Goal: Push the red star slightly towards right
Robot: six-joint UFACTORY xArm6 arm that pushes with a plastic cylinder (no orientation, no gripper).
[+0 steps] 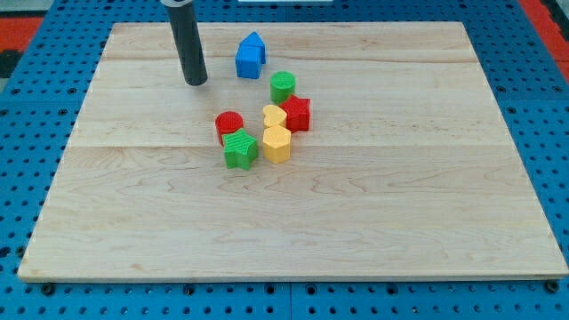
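The red star (298,113) lies a little above the board's middle, touching a yellow heart (274,116) on its left. A green cylinder (283,86) stands just above it. My tip (196,82) rests on the board up and to the left of the red star, well apart from it, and left of a blue cube and a blue triangle behind it. It touches no block.
A red cylinder (228,125), a green star (240,148) and a yellow hexagon block (277,143) cluster below and left of the red star. The wooden board (427,222) lies on a blue pegboard surface (551,107).
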